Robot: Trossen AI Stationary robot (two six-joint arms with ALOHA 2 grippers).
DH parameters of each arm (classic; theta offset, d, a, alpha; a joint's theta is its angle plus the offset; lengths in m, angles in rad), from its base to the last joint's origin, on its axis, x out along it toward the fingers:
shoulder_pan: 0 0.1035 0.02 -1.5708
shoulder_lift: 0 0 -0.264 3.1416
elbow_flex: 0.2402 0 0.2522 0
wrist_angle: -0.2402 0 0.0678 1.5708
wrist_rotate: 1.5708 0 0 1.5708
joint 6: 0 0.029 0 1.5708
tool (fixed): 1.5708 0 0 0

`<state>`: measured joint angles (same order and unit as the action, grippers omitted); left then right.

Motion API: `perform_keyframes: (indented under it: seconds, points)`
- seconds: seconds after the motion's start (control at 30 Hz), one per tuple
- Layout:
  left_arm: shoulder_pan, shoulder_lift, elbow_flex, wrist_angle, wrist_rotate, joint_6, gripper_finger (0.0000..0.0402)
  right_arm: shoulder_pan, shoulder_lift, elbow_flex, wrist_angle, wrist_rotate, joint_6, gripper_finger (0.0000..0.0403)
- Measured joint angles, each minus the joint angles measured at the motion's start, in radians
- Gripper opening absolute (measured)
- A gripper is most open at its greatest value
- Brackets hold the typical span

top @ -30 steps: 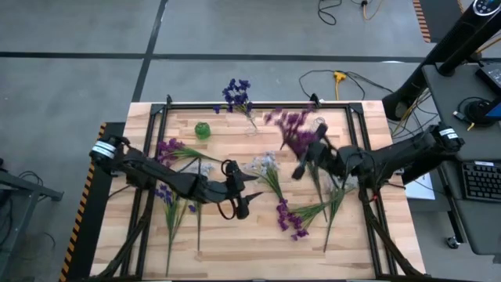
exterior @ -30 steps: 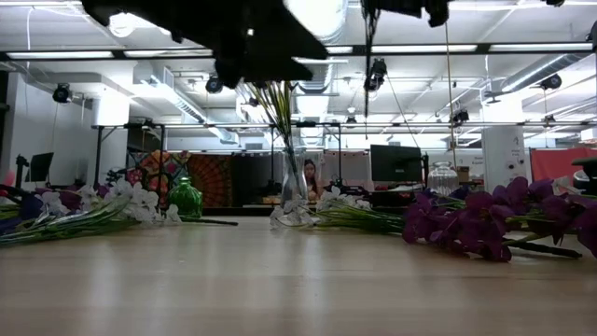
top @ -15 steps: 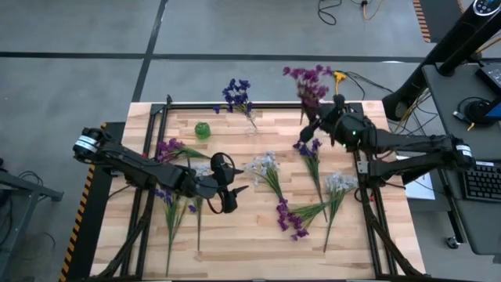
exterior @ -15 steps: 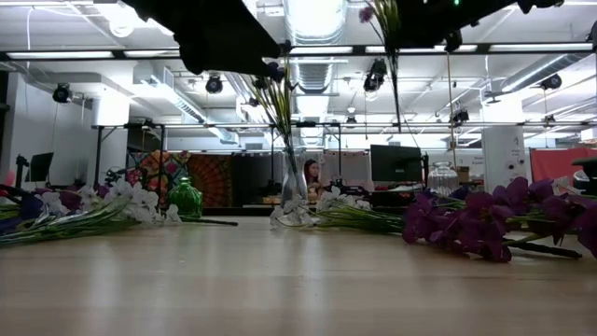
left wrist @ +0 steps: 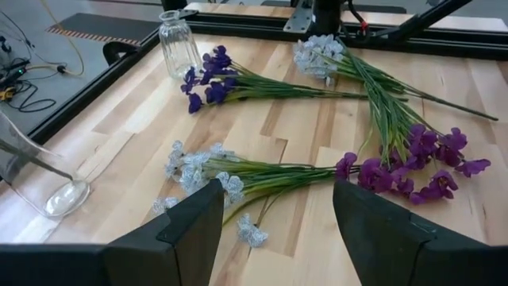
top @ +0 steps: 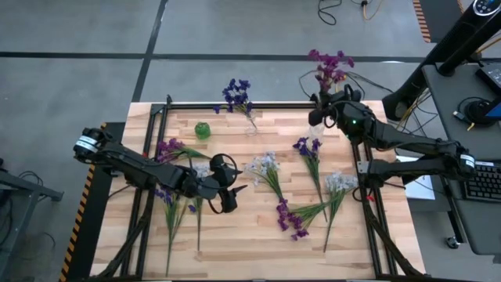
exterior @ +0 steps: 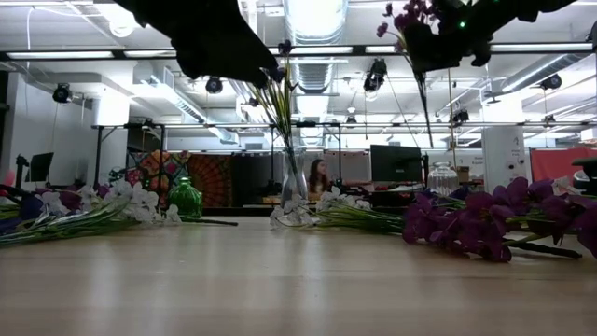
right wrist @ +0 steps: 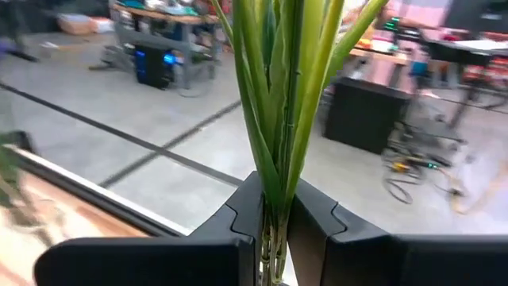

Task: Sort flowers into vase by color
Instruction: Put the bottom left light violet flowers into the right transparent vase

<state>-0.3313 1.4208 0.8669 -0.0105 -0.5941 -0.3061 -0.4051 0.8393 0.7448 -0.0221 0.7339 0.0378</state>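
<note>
Nearest the front edge of the desk [top: 235, 258], loose flowers are lying flat: a magenta-purple bunch [top: 291, 219] with stems fanning toward a pale sprig [top: 339, 185], and dark blue-violet sprigs [top: 167, 197] on the left side. Just behind these the left tool [top: 229, 197] is hovering well above the desk's middle, its two fingers standing wide apart and gripping nothing; the pale sprig [left wrist: 208, 169] below it is lying free. If it is dropping from here, a finger could be pinning stems of two colours at once, since the sprigs are crossing each other.

Farther back, the right tool [top: 319, 110] is holding up a magenta-purple sprig [top: 330, 66], fingers closed tight on its green stems [right wrist: 278, 103], blossoms uppermost, over the desk's far right edge. The empty clear vase [left wrist: 178, 44] is sitting near the far right corner, just beside this tool. The stems are hanging long and several together, so they could be splaying and catching the vase's narrow rim, tipping the light vase or spilling a stem outside.

At the far edge, the middle vase [top: 252, 123] is already carrying dark blue-violet flowers [top: 236, 95], and a small green vase [top: 203, 130] is standing to its left; steering the magenta sprig there would be mixing colours.
</note>
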Motion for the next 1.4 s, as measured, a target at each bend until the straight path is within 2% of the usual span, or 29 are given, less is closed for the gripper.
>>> perform_keyframes:
  seconds: [0.3, 0.93, 1.07, 1.2, 1.33, 1.4]
  points:
    - [0.0, 0.0, 0.0, 0.0, 0.0, 0.0, 0.0219, -0.002, -0.001, -0.025, -0.026, 0.056, 0.017, 0.0036]
    - [0.0, 0.0, 0.0, 0.017, -0.001, -0.029, 0.0219, -0.002, 0.002, -0.045, 0.016, 0.054, 0.013, 0.0036]
    - [0.0, 0.02, -0.013, 0.13, -0.003, -0.094, 0.0219, -0.003, 0.008, -0.046, 0.02, 0.054, 0.006, 0.0036]
    - [0.0, 0.113, -0.018, 0.344, -0.023, -0.172, 0.0219, -0.011, 0.019, -0.047, 0.019, 0.054, 0.0, 0.0036]
    - [0.005, 0.228, -0.011, 0.482, -0.052, -0.343, 0.0219, -0.015, 0.023, -0.047, 0.02, 0.054, -0.011, 0.0036]
    - [0.006, 0.292, -0.005, 0.522, -0.053, -0.477, 0.0219, -0.015, 0.022, -0.047, 0.02, 0.054, -0.014, 0.0036]
